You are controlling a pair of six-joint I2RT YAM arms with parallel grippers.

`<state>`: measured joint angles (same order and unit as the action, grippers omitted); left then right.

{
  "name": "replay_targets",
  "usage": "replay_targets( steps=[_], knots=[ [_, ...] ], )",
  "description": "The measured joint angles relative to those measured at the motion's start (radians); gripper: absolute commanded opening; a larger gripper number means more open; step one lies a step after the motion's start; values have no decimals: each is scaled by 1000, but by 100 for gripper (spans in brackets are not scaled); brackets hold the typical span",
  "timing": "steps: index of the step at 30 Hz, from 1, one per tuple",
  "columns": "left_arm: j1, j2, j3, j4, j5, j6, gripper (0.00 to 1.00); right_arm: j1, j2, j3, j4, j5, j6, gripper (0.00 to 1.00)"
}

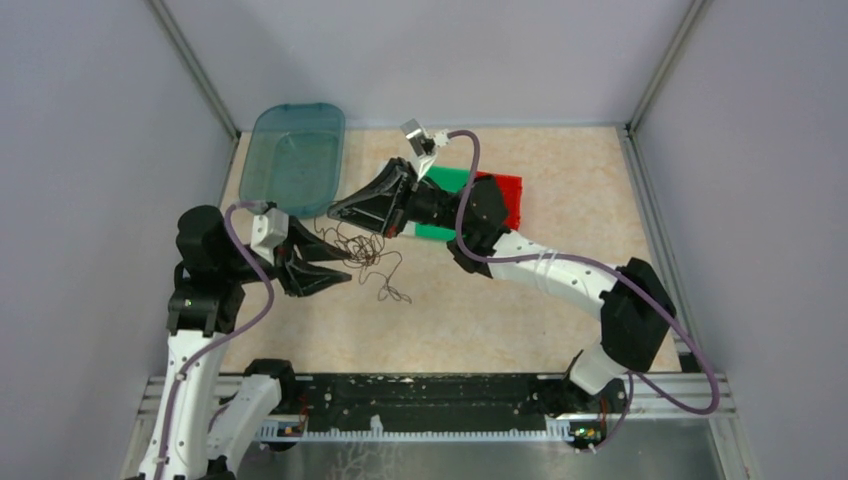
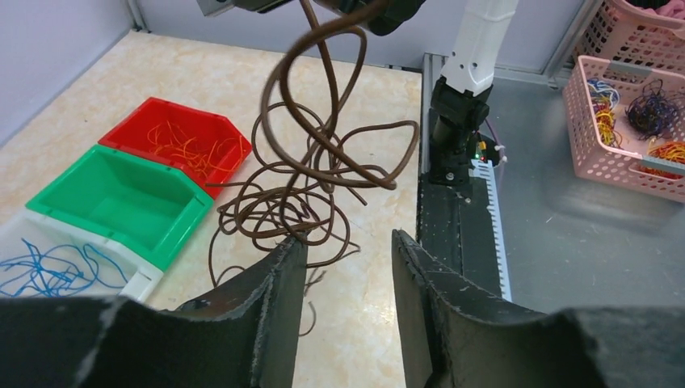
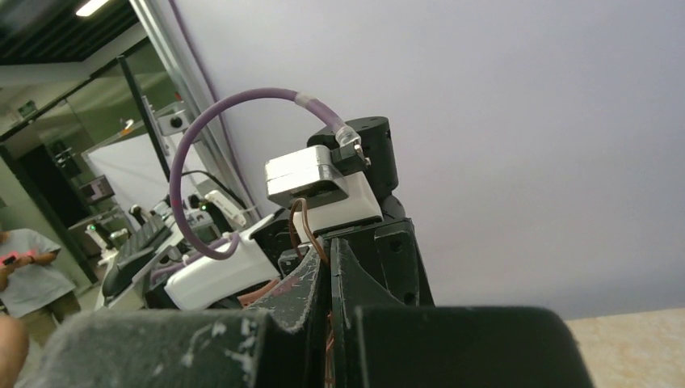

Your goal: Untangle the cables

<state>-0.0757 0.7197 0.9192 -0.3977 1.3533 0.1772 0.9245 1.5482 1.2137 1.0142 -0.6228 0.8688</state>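
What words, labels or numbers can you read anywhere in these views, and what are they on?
No readable text in any view.
Brown cables, red bin, green bin, pink basket: no markings visible.
Small greenish patch, perhaps a sign, far back in the right wrist view: too blurred to read.

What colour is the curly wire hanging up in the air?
The wire is dark brown, clearest in the left wrist view.
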Motion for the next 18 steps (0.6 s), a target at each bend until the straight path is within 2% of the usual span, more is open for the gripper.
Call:
replay_targets(
  steps=[2, 4, 5, 7, 15, 18],
  knots=[
    [0, -5, 0, 35, 1, -27, 27, 10, 6, 11, 0, -4, 5, 0],
    [0, -8, 0, 51, -4, -35, 6, 11, 8, 16, 3, -4, 8, 0],
    [0, -8, 0, 53, -13, -29, 3, 11, 8, 19, 4, -4, 8, 0],
    [0, -8, -1, 55, -41, -25, 0, 11, 8, 20, 8, -4, 7, 0],
    [0, -19, -72, 57, -146, -27, 0, 9, 6, 20, -37, -4, -37, 0],
    [0, -37, -101, 29, -195, 32, 0, -6, -9, 20, -66, -4, -55, 0]
  ],
)
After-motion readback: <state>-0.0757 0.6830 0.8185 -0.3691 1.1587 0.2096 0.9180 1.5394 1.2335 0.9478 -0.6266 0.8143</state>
